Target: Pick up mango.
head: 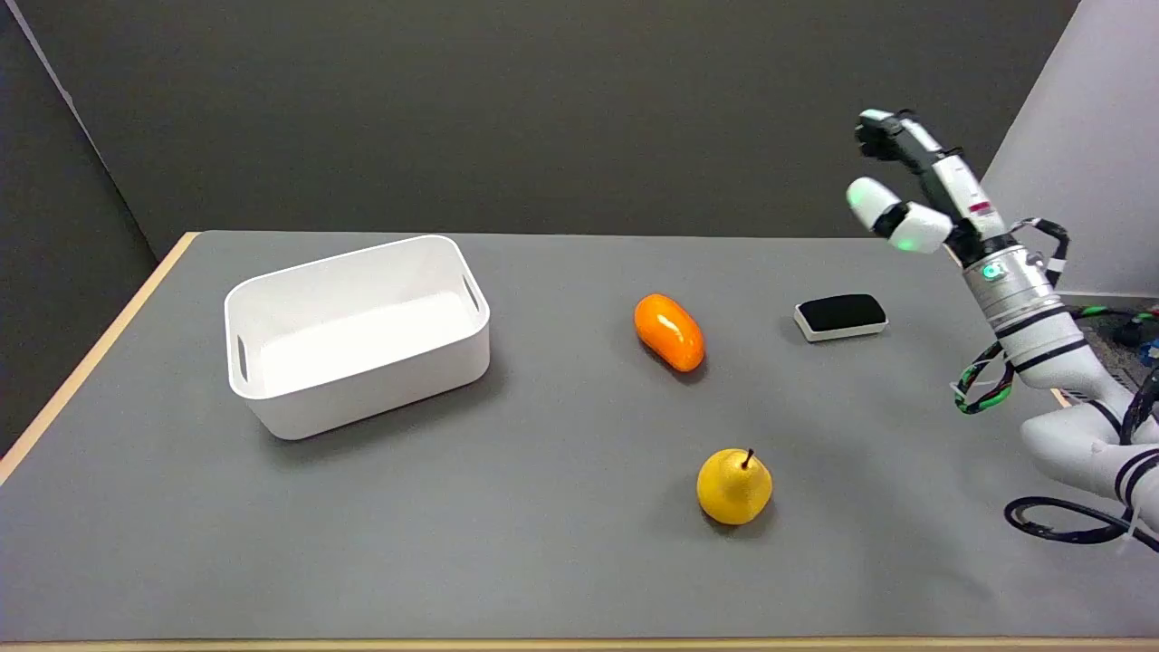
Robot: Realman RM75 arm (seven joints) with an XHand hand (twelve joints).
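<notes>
We see the right hand (910, 186) raised in the air at the far right, well above the table (543, 543) and well apart from every object. The white arm comes up from the lower right, wrist tilted up and to the left, with cables looped beside it. The fingers are spread and hold nothing; the white-tipped thumb (874, 204) sticks out left, the black-and-white fingers point up-left.

The mango (669, 331) lies on the table near the middle, right of centre: one, orange, glossy, smooth, oblong, long axis running diagonally. It touches nothing else.

We count one pear (734, 486), yellow with a finely dimpled skin and a short dark stem, upright, nearer the camera than the mango and well apart from it.

One eraser (841, 316), a rounded rectangular block with a white base and black felt-like top, flat, right of the mango, below the hand in the picture.

One white bin (358, 380), smooth plastic, rectangular with rounded corners and slot handles at the ends, open top, on the left, nothing visible inside.

The table top is matte grey with a light wood edge.
</notes>
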